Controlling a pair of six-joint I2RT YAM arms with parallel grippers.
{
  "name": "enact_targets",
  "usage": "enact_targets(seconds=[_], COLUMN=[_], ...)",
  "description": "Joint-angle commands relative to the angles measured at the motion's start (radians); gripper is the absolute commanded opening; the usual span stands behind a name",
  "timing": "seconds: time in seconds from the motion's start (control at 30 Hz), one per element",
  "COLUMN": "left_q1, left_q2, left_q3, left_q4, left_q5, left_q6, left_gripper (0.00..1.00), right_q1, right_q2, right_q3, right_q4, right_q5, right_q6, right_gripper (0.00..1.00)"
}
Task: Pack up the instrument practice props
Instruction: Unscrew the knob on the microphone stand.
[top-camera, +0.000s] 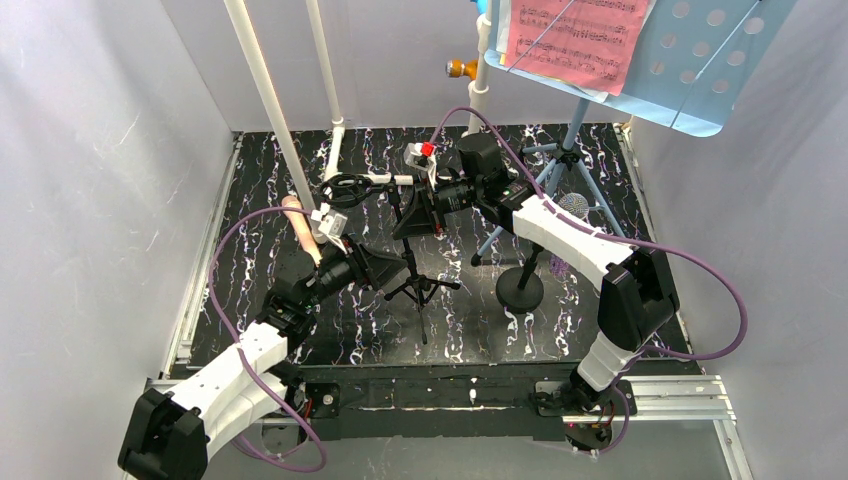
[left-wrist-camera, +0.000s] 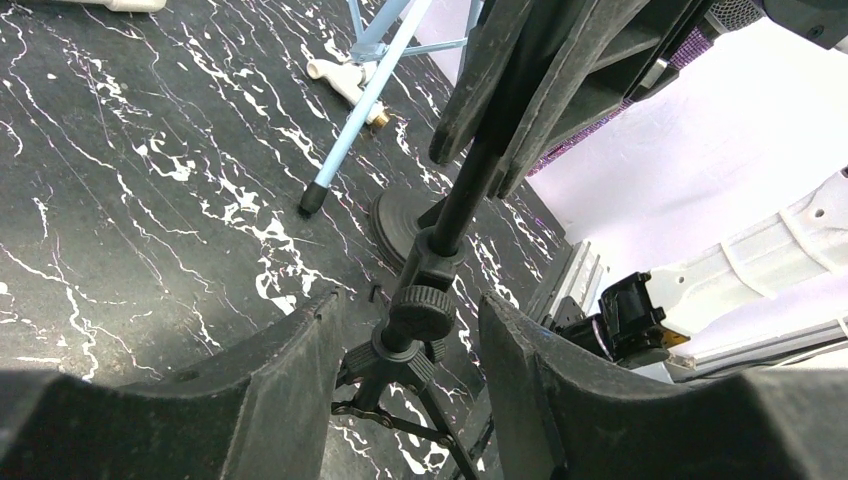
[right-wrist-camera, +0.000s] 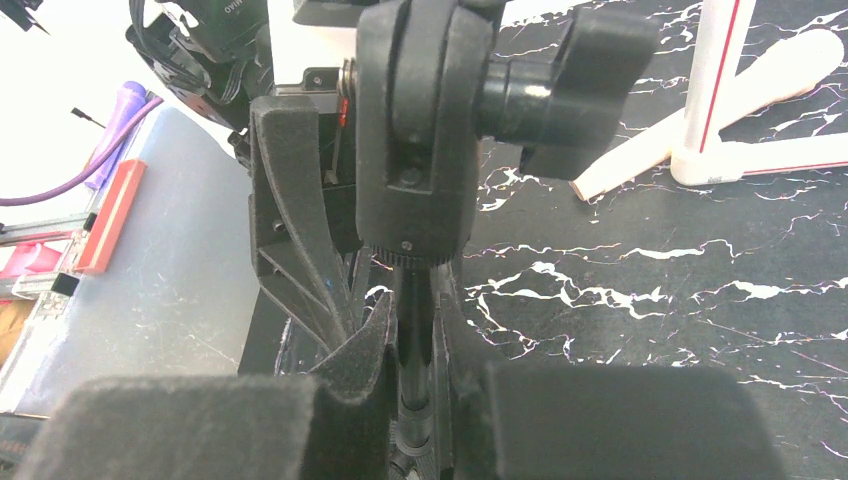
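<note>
Top edge crops music rack (top-camera: 700, 70), right arm (top-camera: 575, 245) half-hides purple microphone (top-camera: 573, 206)

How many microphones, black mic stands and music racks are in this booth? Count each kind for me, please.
Microphones: 1 (glittery purple microphone)
Black mic stands: 2 (black tripod mount, round-base mount)
Music racks: 1 (light-blue music rack)
Total: 4

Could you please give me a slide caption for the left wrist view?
Left claw open around the black tripod stand, with a blue stand leg behind.
</note>
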Motion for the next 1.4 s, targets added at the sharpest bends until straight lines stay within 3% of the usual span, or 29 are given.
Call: enact_targets(seconds=[0.0, 0.73, 0.93, 1.13, 1.37], left_q1=[0.007, 0.007, 0.006, 0.008, 0.01], left_q2=[0.0, 0.0, 0.0, -0.006, -0.008], left_q3=[-0.01, -0.013, -0.015, -0.025, -0.029], left_q4=[0.027, 0.03, 0.032, 0.031, 0.032], left_q5=[0.018, 0.015, 0.014, -0.013, -0.022], left_q6=[-0.002, -0.021, -0.025, -0.042, -0.094], left_gripper=[0.49, 0.41, 0.29, 0.0, 0.0], right_q1=[-0.003, -0.003, -0.003, -0.003, -0.003], right_q2=[-0.058, -0.059, -0.059, -0.059, -0.059], right_q3=[0.01, 0.009, 0.007, 0.008, 0.007], right_q4=[0.051, 0.052, 0.053, 0.054, 0.053], right_q5=[-0.042, -0.043, -0.043, -0.043, -0.043], right_q6=[0.007, 0.007, 0.007, 0.007, 0.006], right_gripper=[0.01, 0.01, 0.01, 0.01, 0.01])
